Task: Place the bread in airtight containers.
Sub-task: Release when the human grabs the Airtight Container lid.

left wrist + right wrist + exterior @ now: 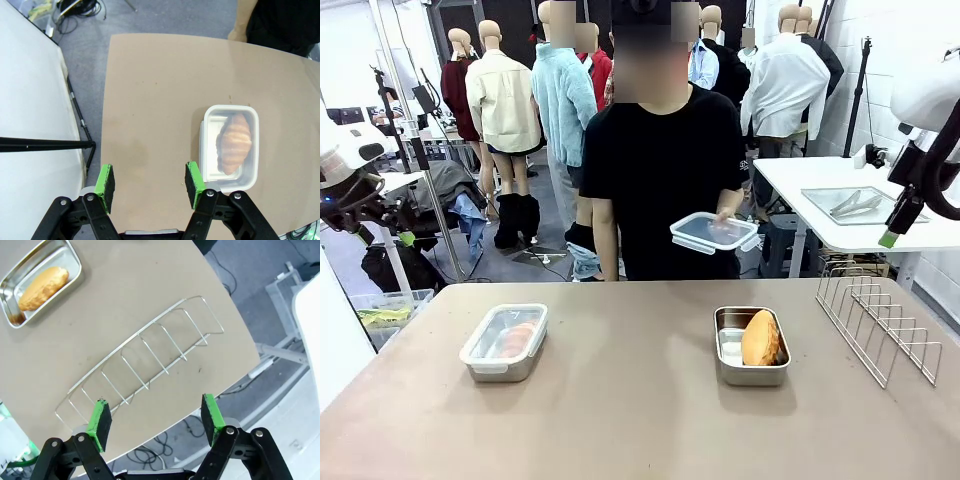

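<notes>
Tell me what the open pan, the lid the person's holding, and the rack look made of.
Open pan: likely stainless steel, with a brushed, shiny grey look. Lid: clear plastic, see-through with a white rim. Rack: thin bare metal wire, silvery.

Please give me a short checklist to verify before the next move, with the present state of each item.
1. Croissant is inside the left container with its lid on: ok.
2. Bun lies inside the right container: ok.
3. Right container is covered: not ok; the person's hand holds the lid above the far edge of the table.
4. Left gripper is open and holds nothing: ok.
5. Right gripper is open, above the wire rack: ok.
6. Left lid is fully snapped: cannot tell.
</notes>
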Controlling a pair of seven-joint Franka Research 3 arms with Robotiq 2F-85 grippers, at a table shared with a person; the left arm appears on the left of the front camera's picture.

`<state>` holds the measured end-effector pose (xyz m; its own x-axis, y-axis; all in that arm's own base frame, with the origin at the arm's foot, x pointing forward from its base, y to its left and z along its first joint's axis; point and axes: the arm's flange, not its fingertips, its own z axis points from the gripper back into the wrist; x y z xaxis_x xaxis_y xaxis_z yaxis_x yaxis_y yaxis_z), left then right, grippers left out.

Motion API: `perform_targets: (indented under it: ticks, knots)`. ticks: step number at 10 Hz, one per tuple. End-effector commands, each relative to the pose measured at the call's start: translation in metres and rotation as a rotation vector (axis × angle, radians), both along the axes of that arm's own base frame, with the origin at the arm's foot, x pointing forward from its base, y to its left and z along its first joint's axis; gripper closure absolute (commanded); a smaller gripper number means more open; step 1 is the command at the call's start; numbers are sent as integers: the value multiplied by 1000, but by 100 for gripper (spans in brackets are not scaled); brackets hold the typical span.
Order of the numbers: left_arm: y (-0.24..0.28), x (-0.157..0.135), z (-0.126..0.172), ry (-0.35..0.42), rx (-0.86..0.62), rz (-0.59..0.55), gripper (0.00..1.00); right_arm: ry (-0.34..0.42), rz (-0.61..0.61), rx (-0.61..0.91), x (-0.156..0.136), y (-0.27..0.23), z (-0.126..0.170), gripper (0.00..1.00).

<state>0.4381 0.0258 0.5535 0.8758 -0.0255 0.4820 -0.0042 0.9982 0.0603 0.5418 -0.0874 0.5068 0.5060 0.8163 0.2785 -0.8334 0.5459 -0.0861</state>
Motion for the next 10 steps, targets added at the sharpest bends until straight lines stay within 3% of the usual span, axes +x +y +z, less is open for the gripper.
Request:
perform_targets:
  ticks: [1, 10]
  knots:
    - [0, -1, 1, -3, -4, 19, 26, 10, 4, 0, 4, 0, 1, 11]
    - [0, -1, 1, -3, -4, 19, 26, 10, 4, 0, 4, 0, 1, 11]
